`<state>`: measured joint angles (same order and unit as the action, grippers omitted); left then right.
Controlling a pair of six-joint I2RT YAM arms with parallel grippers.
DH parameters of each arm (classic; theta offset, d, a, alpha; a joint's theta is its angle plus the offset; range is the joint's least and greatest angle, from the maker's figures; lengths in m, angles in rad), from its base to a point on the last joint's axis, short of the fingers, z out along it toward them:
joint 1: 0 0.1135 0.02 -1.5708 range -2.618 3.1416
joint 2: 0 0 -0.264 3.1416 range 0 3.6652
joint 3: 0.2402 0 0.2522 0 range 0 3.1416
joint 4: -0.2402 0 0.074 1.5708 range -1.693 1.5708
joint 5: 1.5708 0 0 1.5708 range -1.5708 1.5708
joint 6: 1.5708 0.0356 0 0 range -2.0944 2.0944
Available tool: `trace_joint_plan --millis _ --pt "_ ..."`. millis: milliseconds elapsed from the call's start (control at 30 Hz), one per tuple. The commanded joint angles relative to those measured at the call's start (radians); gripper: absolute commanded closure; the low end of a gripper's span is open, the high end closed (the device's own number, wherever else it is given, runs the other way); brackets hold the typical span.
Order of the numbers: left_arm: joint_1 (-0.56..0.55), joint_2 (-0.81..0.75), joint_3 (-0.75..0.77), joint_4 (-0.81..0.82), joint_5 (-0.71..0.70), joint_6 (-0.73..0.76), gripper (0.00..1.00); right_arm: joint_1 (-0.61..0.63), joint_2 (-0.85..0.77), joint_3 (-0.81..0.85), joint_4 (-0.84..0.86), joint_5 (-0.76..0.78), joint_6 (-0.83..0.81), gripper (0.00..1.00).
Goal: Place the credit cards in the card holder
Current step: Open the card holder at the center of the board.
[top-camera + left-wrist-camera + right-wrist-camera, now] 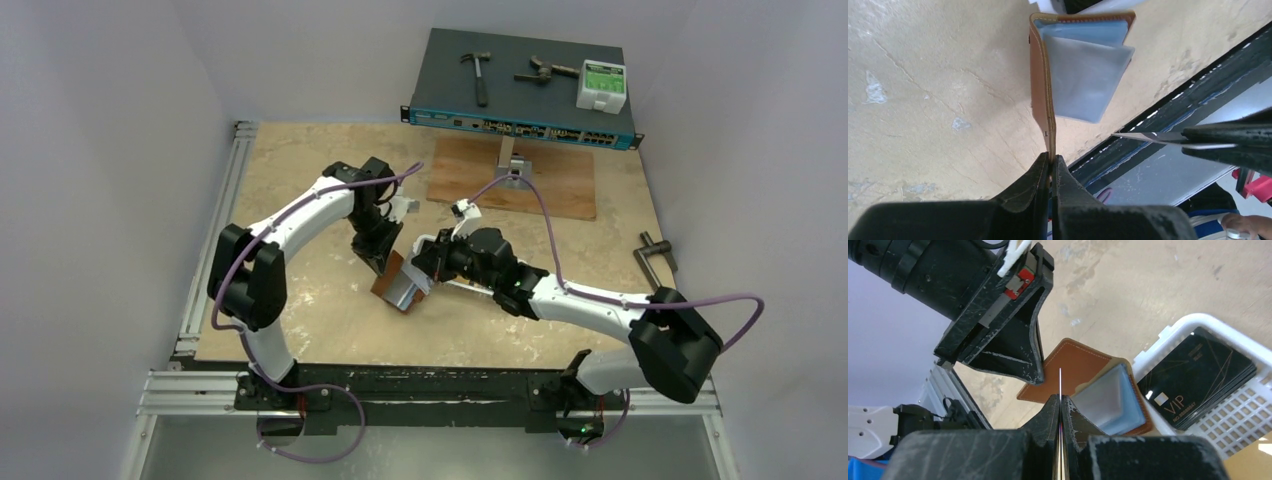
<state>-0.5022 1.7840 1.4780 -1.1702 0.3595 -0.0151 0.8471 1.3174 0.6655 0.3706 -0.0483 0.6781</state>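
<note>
Now, stitched brown card holder [1037, 85] clamped by left gripper [1050, 162], right gripper [1060, 402] pinching card [1060, 382].

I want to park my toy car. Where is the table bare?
Bare table in the back left corner, behind the left gripper, and the near strip between wallet and front rail. Crowded mid-table: the right gripper meets it at the wallet, by the tray.

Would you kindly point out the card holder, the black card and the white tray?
card holder [1083, 369]: right wrist view, brown leather flap.
black card [1198, 372]: right wrist view, its face.
white tray [1240, 415]: right wrist view, bare lattice.
</note>
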Motion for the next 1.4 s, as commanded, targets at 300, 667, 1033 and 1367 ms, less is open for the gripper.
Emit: trace_joint_plan --millis 300,667,1033,1367 --pt "0.077 0.108 -0.136 0.056 0.032 -0.021 1.0 0.044 0.011 -0.105 0.097 -0.012 0.052 1.0" --pt "0.076 0.084 -0.135 0.07 0.025 -0.016 1.0 0.067 0.078 -0.046 0.062 0.004 0.028 1.0" --pt "0.077 0.101 -0.16 0.118 -0.033 0.01 1.0 0.167 0.278 -0.047 -0.074 0.047 -0.019 1.0" --pt "0.078 0.098 -0.195 0.152 -0.046 0.04 1.0 0.167 0.301 -0.038 0.004 0.052 0.034 1.0"
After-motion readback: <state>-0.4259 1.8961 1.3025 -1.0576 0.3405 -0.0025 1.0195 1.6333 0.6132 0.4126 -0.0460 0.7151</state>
